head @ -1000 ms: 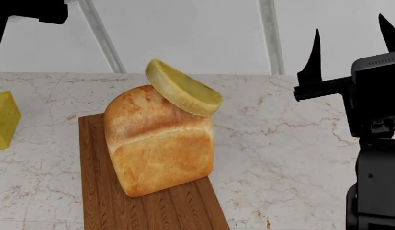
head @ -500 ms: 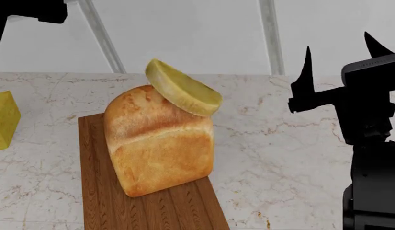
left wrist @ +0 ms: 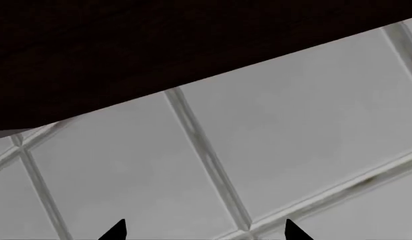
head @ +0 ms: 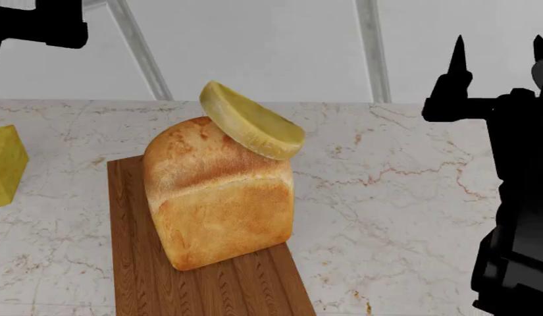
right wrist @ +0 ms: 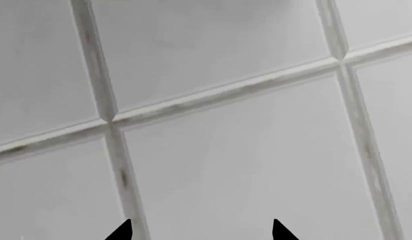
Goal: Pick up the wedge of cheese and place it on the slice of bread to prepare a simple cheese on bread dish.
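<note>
Head view shows the cheese (head: 252, 120) resting tilted on the domed top of the bread (head: 220, 197), which stands on the board (head: 201, 283). My right gripper (head: 499, 56) points up with its tips spread and nothing between them, well apart from the cheese, which lies off to its left and lower. My left gripper (left wrist: 204, 231) shows two parted tips against tiled wall. I judge the placing done; my right arm is nearer.

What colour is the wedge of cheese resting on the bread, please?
Pale yellow, with a slightly darker rind edge; the wedge of cheese shows best in the head view.
</note>
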{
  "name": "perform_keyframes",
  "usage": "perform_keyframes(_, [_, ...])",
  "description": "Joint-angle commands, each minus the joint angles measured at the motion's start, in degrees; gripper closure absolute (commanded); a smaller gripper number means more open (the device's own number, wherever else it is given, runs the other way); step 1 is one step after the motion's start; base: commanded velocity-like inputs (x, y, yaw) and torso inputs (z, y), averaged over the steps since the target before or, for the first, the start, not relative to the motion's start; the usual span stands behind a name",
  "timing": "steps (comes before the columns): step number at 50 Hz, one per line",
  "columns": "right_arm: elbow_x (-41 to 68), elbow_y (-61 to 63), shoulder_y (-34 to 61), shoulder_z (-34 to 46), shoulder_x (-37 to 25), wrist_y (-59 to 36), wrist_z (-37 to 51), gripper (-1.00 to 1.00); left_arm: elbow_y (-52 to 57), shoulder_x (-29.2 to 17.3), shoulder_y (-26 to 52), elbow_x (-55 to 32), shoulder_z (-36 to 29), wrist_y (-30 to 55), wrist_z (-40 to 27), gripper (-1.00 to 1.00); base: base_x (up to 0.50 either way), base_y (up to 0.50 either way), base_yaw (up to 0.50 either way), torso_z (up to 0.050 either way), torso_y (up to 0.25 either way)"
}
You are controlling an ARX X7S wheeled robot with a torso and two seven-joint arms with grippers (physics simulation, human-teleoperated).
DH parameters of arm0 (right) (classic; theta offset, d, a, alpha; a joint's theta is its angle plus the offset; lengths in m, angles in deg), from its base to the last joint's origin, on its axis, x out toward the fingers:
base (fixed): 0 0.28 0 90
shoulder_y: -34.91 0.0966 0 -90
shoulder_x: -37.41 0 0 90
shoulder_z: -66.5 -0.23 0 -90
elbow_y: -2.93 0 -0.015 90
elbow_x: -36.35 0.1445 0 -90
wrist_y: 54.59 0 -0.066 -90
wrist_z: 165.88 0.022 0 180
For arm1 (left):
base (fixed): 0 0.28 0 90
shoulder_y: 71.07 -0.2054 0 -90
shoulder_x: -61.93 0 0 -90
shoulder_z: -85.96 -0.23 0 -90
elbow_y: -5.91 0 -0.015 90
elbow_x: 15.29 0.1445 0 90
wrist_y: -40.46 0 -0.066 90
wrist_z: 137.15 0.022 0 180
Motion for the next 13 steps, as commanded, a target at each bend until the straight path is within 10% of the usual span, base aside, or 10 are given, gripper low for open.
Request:
perform_keyframes(1, [1.15, 19.39, -7.17, -5.73, -0.25, -12.12, -4.15, -1.00, 11.90, -0.54, -1.81, -0.35, 0.56, 7.89, -0.46, -1.00, 0.00, 0.00, 0.00, 0.000, 0.000])
perform_keyframes(13, [4.09, 47.24, -14.59, -6.48, -0.95, -28.86, -2.80, -1.00, 21.23, -0.40, -0.07, -0.96, 0.87, 16.55, -0.55, -1.00, 0.00, 0.00, 0.00, 0.000, 0.000])
